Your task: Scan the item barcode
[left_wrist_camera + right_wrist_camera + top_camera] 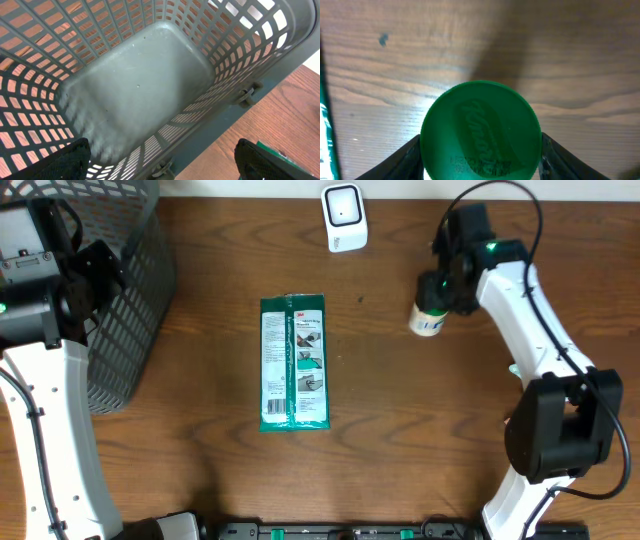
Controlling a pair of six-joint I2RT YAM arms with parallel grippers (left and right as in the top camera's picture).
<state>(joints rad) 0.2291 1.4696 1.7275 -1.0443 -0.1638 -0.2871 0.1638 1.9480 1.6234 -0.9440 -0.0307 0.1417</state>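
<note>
A white jar with a round green lid (481, 130) sits between the fingers of my right gripper (481, 156), which is shut on its sides. From overhead the jar (427, 318) and right gripper (445, 285) are at the right of the table, right of and below the white barcode scanner (343, 217) at the back edge. I cannot tell whether the jar rests on the table or hangs above it, and no barcode shows. My left gripper (165, 161) is open and holds nothing. It hangs over the grey basket (140, 80).
A flat green and white package (293, 362) lies in the middle of the wooden table, and its edge (324, 125) shows at the left of the right wrist view. The grey mesh basket (130, 300) stands at the far left, under the left gripper (98, 265).
</note>
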